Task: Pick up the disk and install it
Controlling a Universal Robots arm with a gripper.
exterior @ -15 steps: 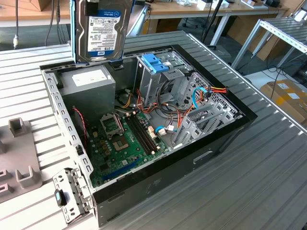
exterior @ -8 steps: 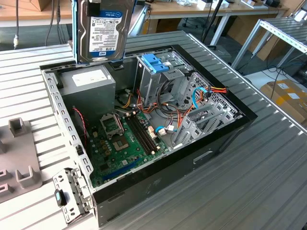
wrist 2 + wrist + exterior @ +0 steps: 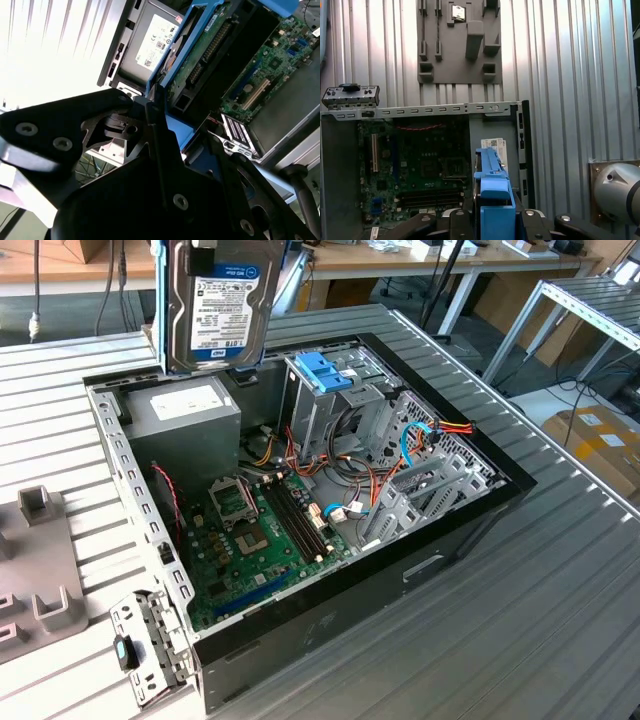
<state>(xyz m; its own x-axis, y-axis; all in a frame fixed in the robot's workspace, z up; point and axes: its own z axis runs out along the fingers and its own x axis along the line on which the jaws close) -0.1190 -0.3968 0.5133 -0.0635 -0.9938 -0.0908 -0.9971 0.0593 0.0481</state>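
The disk (image 3: 222, 300), a dark hard drive with a white label in a bright blue carrier, hangs upright above the open computer case (image 3: 400, 580), over its far left corner near the grey power supply (image 3: 185, 410). In the first wrist view the disk (image 3: 495, 200) shows edge-on with its blue rail between the black fingers of my gripper (image 3: 495, 222), which is shut on it. The second wrist view shows the disk's green underside (image 3: 195, 70) and my gripper (image 3: 160, 125) clamped on the blue frame. The motherboard (image 3: 420, 170) lies below.
Inside the case stand an upright metal cage with a blue handle (image 3: 322, 370), coloured cables (image 3: 420, 440) and the motherboard (image 3: 260, 530). A grey fixture plate (image 3: 35, 560) and a small metal bracket (image 3: 140, 640) lie at the exterior view's left. A cardboard box (image 3: 600, 440) sits beyond the table.
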